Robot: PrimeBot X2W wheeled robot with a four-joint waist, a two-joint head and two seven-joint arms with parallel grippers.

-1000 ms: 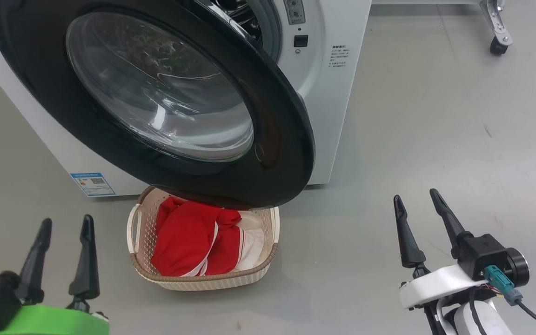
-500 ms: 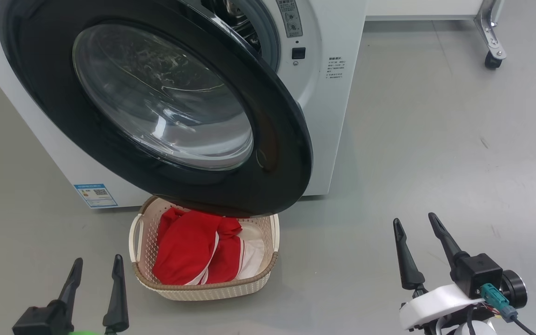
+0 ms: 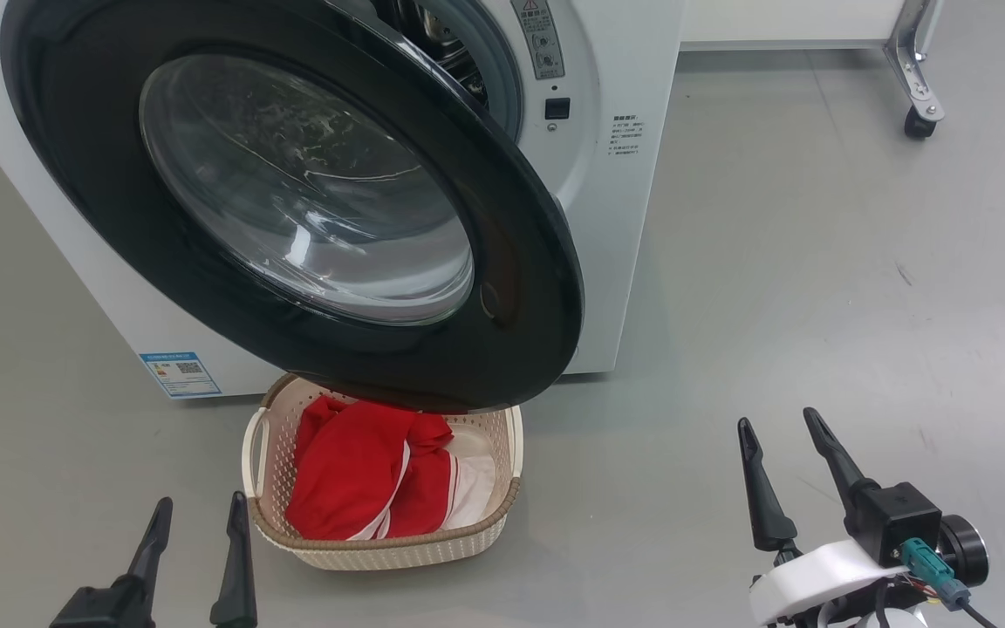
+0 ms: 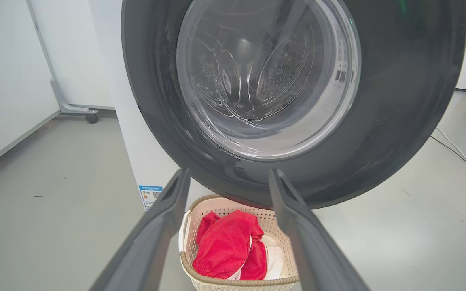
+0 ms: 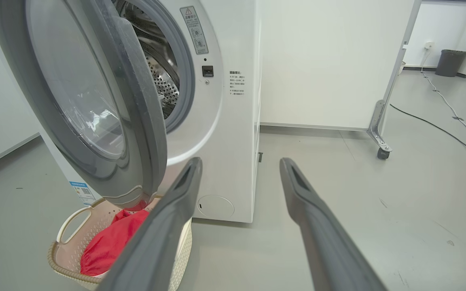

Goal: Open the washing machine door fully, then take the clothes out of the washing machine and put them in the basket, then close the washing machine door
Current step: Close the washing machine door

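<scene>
The washing machine door [image 3: 119, 201] stands partly swung out from the white washing machine [image 3: 616, 218], its lower edge hanging over the basket [image 3: 380, 548]. Red and white clothes [image 3: 345, 475] lie in the basket on the floor. Behind the door [image 5: 144, 121] the steel drum shows, with no garment visible in it. My left gripper [image 3: 201, 501] is open and empty, low and left of the basket. In the left wrist view the gripper [image 4: 229, 171] points at the door [image 4: 399, 101] and the clothes [image 4: 225, 246]. My right gripper [image 3: 776, 418] is open and empty over the bare floor, well right of the basket.
A blue sticker [image 3: 180, 373] marks the machine's lower front. A metal frame leg on a castor [image 3: 917, 87] stands at the far right by the wall. A cable [image 5: 439, 129] runs over the grey floor towards a dark bin [image 5: 451, 62].
The head camera has tilted up a little. Both grippers have sunk lower in its view; the left one also moved right, towards the basket. Door and clothes have not moved.
</scene>
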